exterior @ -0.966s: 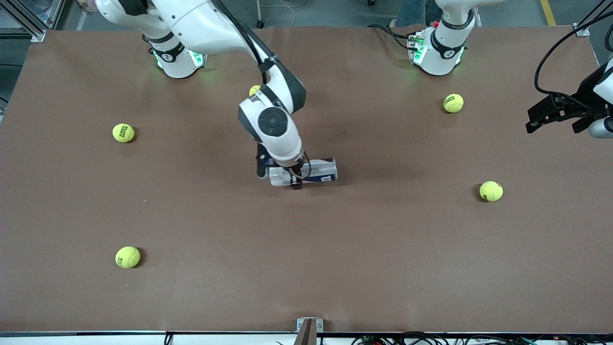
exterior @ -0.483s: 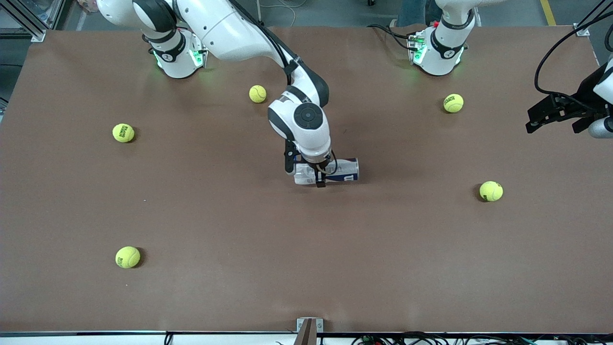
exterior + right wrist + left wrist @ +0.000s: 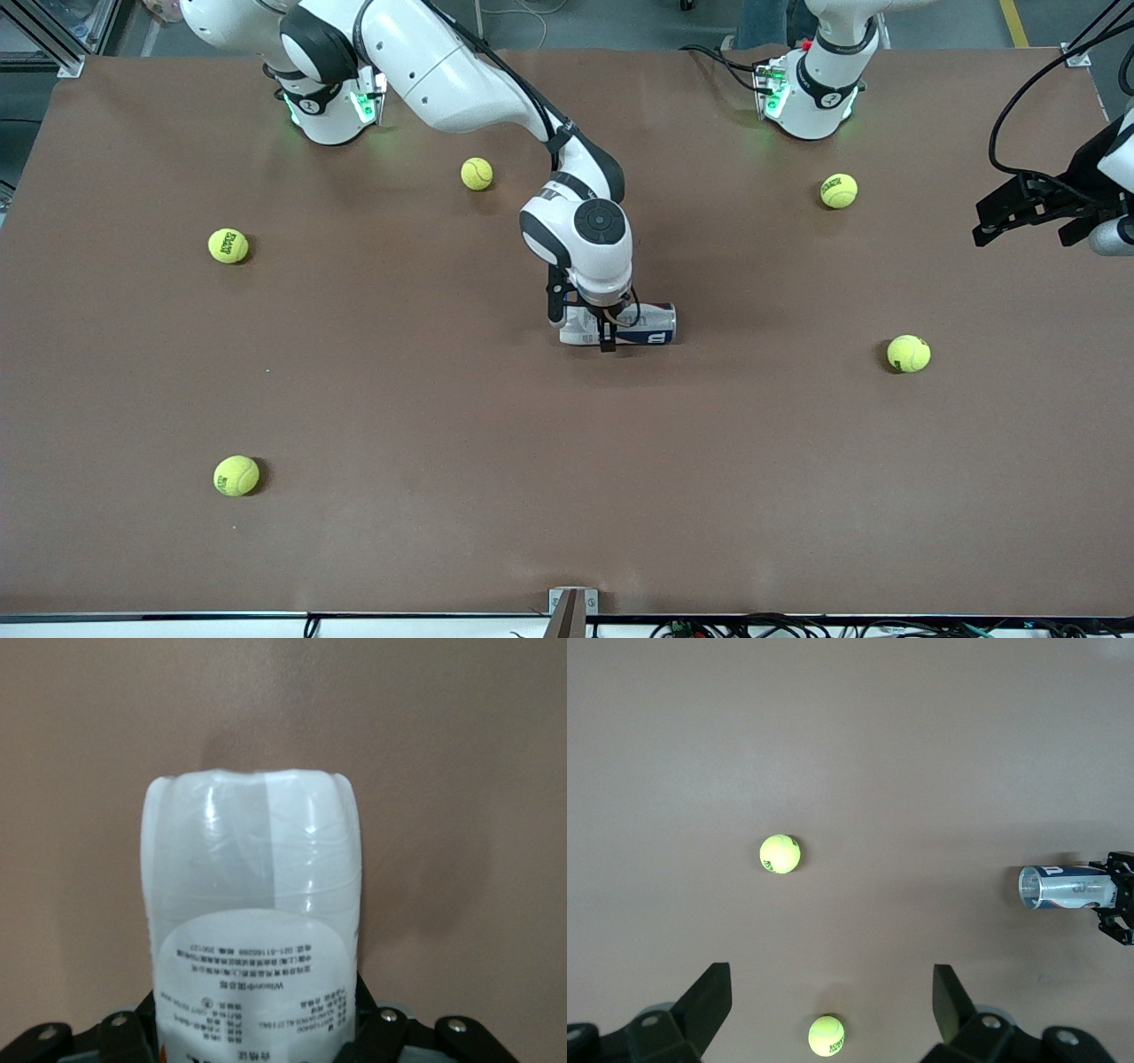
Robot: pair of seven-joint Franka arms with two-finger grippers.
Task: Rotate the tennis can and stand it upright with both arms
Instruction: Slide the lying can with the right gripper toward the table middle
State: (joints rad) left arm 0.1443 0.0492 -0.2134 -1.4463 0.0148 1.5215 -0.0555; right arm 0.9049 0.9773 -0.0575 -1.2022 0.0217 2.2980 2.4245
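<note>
Over the last second the right arm has carried the tennis can (image 3: 620,324) sideways across the desk (image 3: 443,425), away from the right arm's end and toward the left arm's end. The shift has slowed between the last two moments, so the carry looks nearly finished. That brings the can closer to where the left arm could reach it, which a two-arm rotation needs; the can is not yet upright.

The right gripper (image 3: 606,326) is clamped across the can near its closed end, one black finger on each side of the tube. The can lies on its side, at or just above the desk.

The left gripper (image 3: 1019,213) waits with its fingers spread apart, up by the desk's edge at the left arm's end, well apart from the can and holding nothing.

The can is a clear plastic tube, its closed end rounded and fluted in the right wrist view (image 3: 252,904), with a white printed label panel. Its open mouth faces the left arm's end, a navy band with a white logo beside it.
</note>
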